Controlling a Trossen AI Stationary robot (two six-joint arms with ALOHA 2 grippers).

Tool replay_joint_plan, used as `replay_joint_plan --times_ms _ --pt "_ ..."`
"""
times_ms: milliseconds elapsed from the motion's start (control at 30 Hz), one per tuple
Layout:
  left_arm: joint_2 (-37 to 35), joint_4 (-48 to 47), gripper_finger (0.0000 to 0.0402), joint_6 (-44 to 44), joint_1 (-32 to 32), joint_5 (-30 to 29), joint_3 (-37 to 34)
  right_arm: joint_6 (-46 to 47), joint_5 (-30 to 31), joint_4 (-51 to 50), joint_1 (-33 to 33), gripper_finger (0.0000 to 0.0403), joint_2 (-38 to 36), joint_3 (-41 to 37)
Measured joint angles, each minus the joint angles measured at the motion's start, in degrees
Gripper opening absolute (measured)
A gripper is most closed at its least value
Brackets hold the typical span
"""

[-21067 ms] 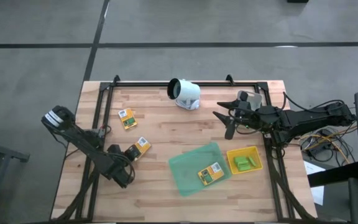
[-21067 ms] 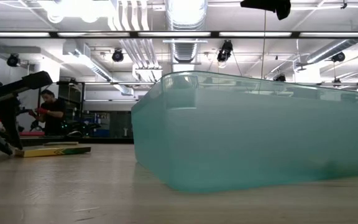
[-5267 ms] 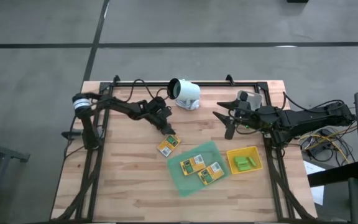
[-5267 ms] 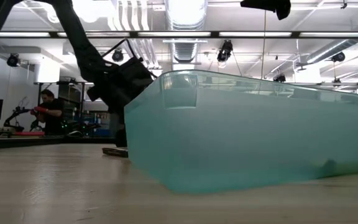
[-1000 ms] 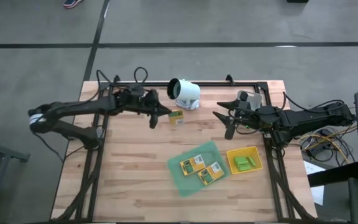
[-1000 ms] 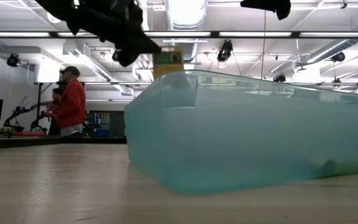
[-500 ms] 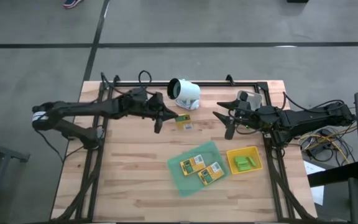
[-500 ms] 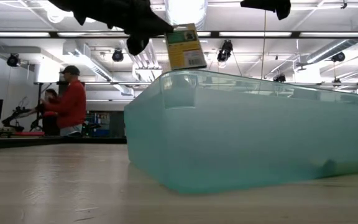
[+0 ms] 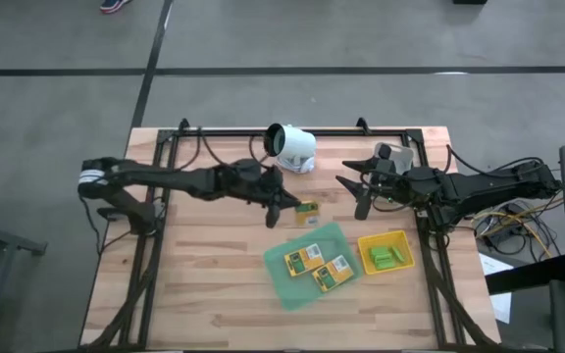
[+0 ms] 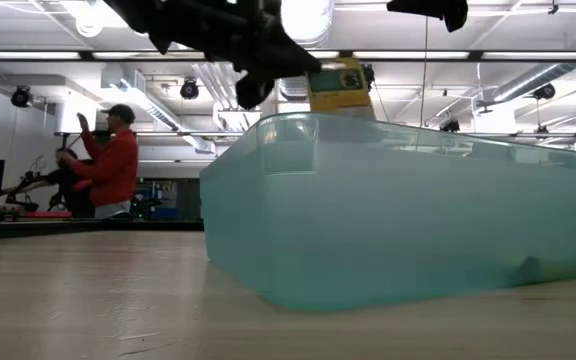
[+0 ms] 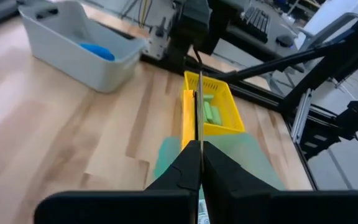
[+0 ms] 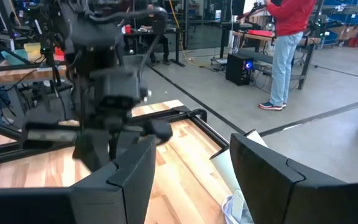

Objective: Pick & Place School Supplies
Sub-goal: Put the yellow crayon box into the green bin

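Fingers of the left gripper [image 9: 284, 208] are pinched tight on a packet [image 9: 307, 209], carried in the air just short of the green tray [image 9: 281, 263]. From the left wrist the packet [image 11: 199, 99] shows edge-on, a thin line running straight out from the fingertips [image 11: 185, 168], so its long axis follows the reach of the arm, pointing toward the yellow tray [image 11: 227, 118]. From bench height the packet [image 10: 339, 88] hangs above the green tray's rim [image 10: 298, 122], printed face turned outward and slightly tilted, clear of the wall beneath it.

Ahead of the left fingers, two more packets [image 9: 303, 259] [image 9: 333, 274] lie flat side by side in the green tray, both slanted the same way across it. They fill its middle; bare floor shows at the tray's near-left corner and along its upper edge. Beyond sits the yellow tray [image 9: 401, 238], touching or just beside the green one, with green blocks [image 9: 388, 258] inside. Open bench [image 9: 214, 284] spreads wide behind and below the left arm.

Right gripper [image 9: 358, 192] waits near the bench's far right edge, its fingers [image 12: 131, 169] spread wide and holding nothing, well apart from the packet. A white camera [image 9: 290, 146] stands at the far edge between the arms. A grey bin [image 11: 73, 37] with something blue inside shows from the left wrist.
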Motion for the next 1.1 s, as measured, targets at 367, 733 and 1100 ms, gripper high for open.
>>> replay_joint_plan --times_ms 367,733,1100 --pt "9.9 -0.4 0.0009 -3.2 -2.5 0.2 7.4 0.0 0.0 0.0 0.0 0.0203 0.0 0.0" --pt "13.9 -0.4 0.0009 -4.6 -3.9 0.2 10.5 0.0 0.0 0.0 0.0 0.0203 0.0 0.0" --pt "16.9 -0.3 0.0009 -8.9 -5.0 0.1 10.3 0.0 0.0 0.0 0.0 0.0203 0.0 0.0"
